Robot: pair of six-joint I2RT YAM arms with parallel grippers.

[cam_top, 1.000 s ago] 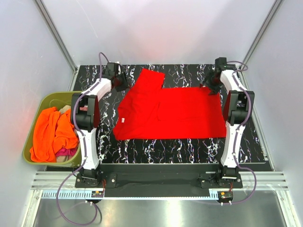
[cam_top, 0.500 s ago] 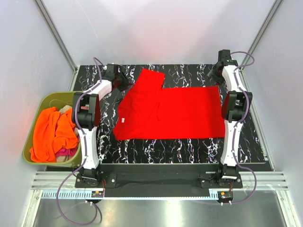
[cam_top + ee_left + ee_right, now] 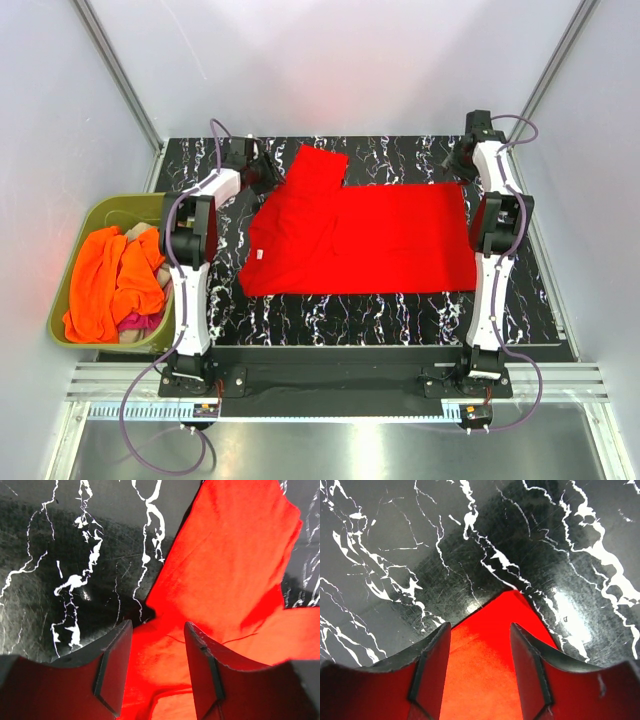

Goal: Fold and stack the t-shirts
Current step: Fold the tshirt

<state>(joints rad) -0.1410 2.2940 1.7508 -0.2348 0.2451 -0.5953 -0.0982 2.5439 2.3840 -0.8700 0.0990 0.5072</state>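
A bright red t-shirt lies spread flat on the black marbled table, one sleeve pointing to the far side. My left gripper hovers at the shirt's far left, open. In the left wrist view its gripper straddles red cloth near where sleeve meets body, with nothing pinched. My right gripper is open just beyond the shirt's far right corner. In the right wrist view that gripper stands over the pointed corner. More t-shirts, orange and magenta, fill the tub.
The olive-green tub stands off the table's left edge beside the left arm. A small white label shows at the shirt's left edge. Grey walls and metal posts close in the far side.
My right gripper has let go of the shirt's far right corner and drawn back toward the far edge; the corner now lies flat. My left gripper shifted slightly.
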